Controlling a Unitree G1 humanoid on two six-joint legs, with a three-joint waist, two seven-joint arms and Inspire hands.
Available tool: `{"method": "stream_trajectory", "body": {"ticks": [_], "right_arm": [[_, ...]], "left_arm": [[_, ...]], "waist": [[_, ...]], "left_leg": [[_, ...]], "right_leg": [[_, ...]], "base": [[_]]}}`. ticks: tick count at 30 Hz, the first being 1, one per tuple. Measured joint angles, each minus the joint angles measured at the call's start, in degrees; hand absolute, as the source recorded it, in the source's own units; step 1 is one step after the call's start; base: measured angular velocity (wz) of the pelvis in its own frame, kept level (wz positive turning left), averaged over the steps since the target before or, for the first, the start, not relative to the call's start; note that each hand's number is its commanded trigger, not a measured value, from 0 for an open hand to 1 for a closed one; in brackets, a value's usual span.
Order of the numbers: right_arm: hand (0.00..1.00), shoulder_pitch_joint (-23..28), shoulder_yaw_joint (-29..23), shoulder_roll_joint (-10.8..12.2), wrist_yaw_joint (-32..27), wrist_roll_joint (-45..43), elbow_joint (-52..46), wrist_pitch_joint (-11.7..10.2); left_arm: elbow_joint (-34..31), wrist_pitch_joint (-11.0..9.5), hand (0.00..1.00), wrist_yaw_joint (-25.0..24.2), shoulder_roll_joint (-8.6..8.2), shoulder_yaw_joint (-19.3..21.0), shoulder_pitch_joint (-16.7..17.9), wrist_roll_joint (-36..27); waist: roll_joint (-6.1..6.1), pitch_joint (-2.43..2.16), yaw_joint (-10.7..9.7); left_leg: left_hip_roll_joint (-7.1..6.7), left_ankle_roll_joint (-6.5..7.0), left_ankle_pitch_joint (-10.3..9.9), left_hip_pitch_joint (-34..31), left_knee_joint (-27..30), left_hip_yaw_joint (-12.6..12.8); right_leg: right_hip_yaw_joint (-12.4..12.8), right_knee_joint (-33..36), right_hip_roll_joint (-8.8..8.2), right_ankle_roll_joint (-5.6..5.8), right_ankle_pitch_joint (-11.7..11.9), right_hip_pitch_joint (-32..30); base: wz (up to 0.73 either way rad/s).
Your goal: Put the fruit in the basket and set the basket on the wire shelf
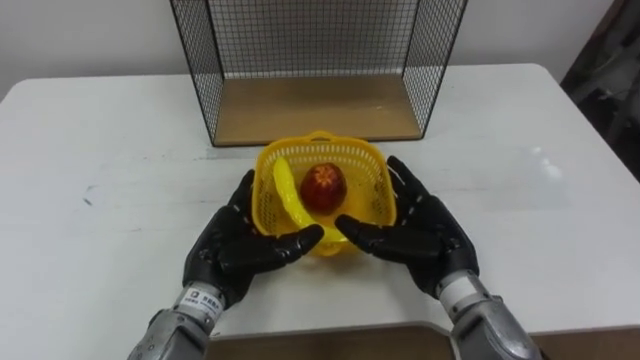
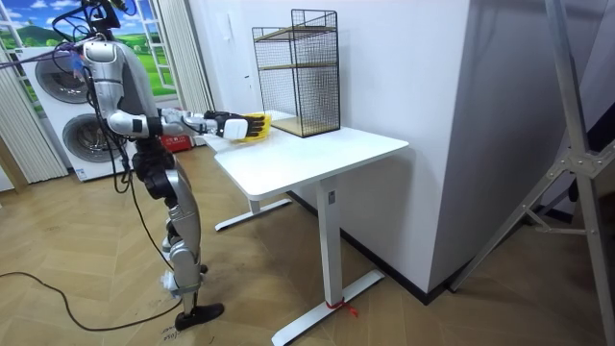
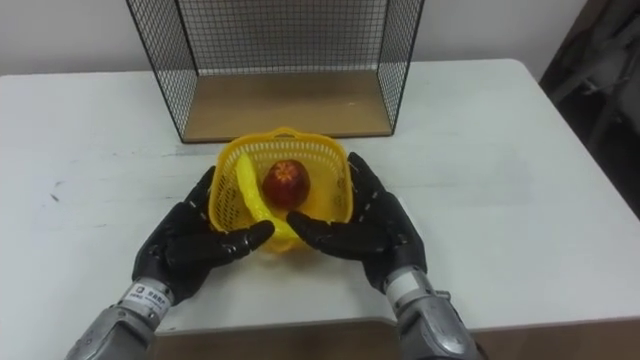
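A yellow mesh basket sits in front of me on the white table. It holds a red apple and a yellow banana that leans along its left wall. My left hand lies flat against the basket's left side and my right hand against its right side. The fingers are straight, and both thumbs reach in over the front rim. Whether the basket rests on the table I cannot tell. The black wire shelf, with a wooden bottom board, stands just behind the basket, its open side facing me.
I stand at the table's near edge, arms stretched over it, as the room view shows. The shelf is a two-level cage near the wall. Bare tabletop lies on both sides. Washing machines stand behind me.
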Motion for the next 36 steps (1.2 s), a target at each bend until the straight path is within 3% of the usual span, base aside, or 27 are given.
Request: {"method": "stream_trajectory", "body": {"ticks": [8,21,26,36], "right_arm": [[0.00,-1.26,-0.12,0.14,-1.05,-5.70,0.69,0.00],[0.00,-3.07,0.06,0.33,-1.71,-9.16,0.71,0.00],[0.00,-4.66,0.21,0.42,-2.26,-10.38,0.71,-0.94],[0.00,-4.87,0.17,0.70,-2.27,-11.26,0.70,-1.08]], "left_arm": [[0.00,0.00,0.00,0.00,-0.03,-0.13,-1.84,0.05],[-0.77,-0.24,0.00,0.00,-0.18,-0.06,-2.82,0.32],[-0.77,-0.91,0.00,0.00,-0.31,-0.03,-5.04,2.55],[-1.09,-1.12,0.00,0.01,-0.61,0.05,-5.11,3.48]], "waist": [[-0.69,0.42,-0.83],[-0.66,0.26,-0.98],[-0.60,0.24,-0.98],[-0.32,0.06,-1.05]], "left_leg": [[0.10,0.00,0.00,-0.10,-0.07,0.16],[0.62,0.00,-0.01,-0.58,0.08,0.30],[0.72,-0.01,-0.01,0.07,0.13,0.23],[0.73,-0.02,-0.01,-0.07,0.17,0.22]], "right_leg": [[0.35,0.79,0.12,-0.03,0.03,-0.96],[0.33,1.03,0.65,-0.45,0.38,-1.61],[0.23,0.96,0.71,-0.53,0.43,-0.88],[0.24,1.02,0.71,-0.55,0.45,-0.77]], "base": [[-0.01],[0.00],[0.00],[0.00]]}}
